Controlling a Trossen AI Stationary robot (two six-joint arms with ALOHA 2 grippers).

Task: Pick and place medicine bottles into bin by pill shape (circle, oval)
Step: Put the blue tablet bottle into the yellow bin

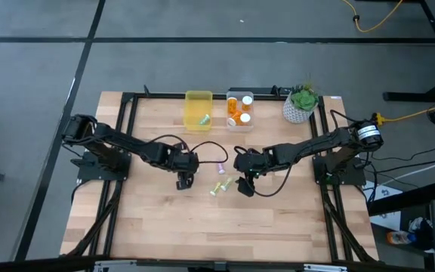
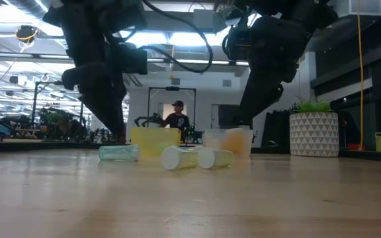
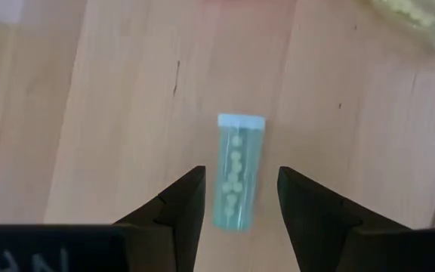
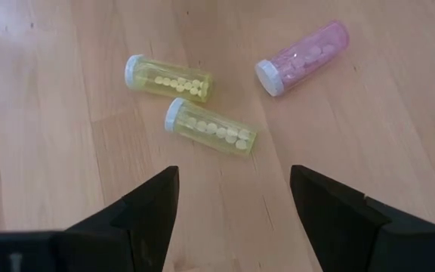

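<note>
My left pincer (image 3: pixel 236 198) over the teal bottle (image 3: pixel 236 172)

Fingers apart, holding nothing; it lies on the table (image 3: pixel 112 113), clear teal, white cap, small pale round pills inside, partly between my tips.

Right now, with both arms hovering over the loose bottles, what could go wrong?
1. The left hand is open astride the lying teal bottle; a round bottle on its side could roll away as the fingers close.
2. Two yellow bottles lie close together ahead of the open right hand, so gripping one may knock the other.
3. The purple bottle nearby could also get nudged.
</note>
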